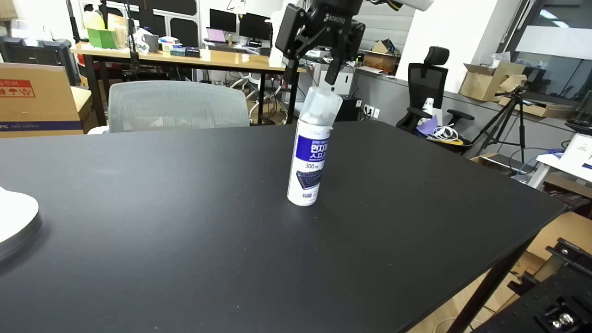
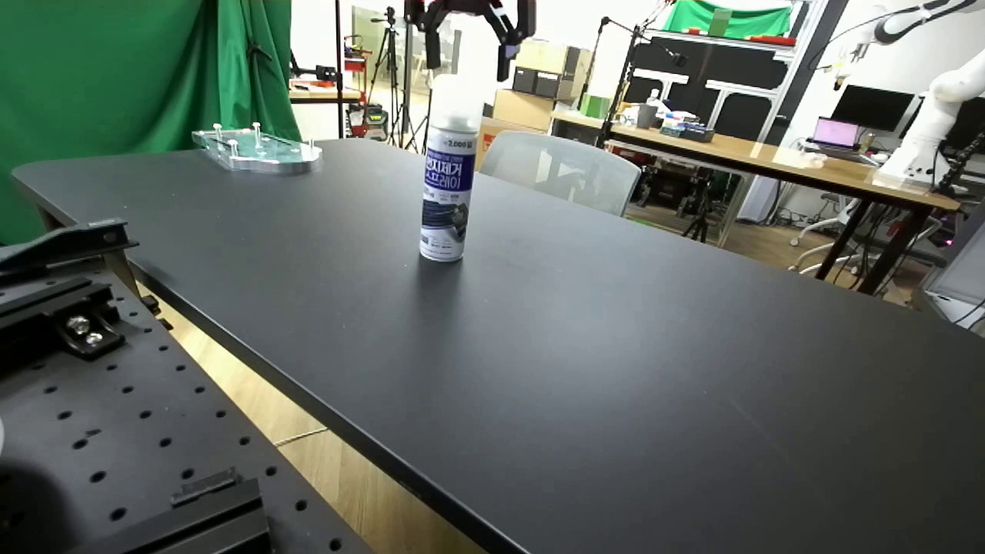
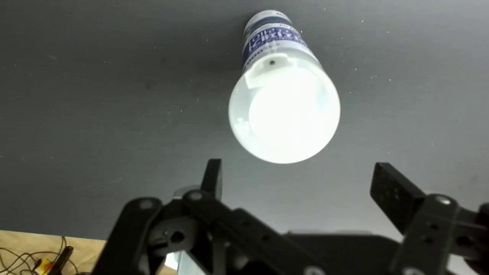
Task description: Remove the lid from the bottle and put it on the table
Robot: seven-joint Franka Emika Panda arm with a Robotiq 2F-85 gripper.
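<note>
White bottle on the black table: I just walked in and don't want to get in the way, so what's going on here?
A robot's gripper hangs open near the lid, holding nothing. The lid is still on the bottle, which stands upright on the table. Removing the lid and setting it down is yet to come.

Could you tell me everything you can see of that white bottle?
The bottle is a slim white cylinder, like a spray can, with a blue band, white lettering and a keyboard picture. It stands upright on the table, its translucent, plastic-looking lid on. Nothing grips it; the open pincer hangs near the lid.
</note>
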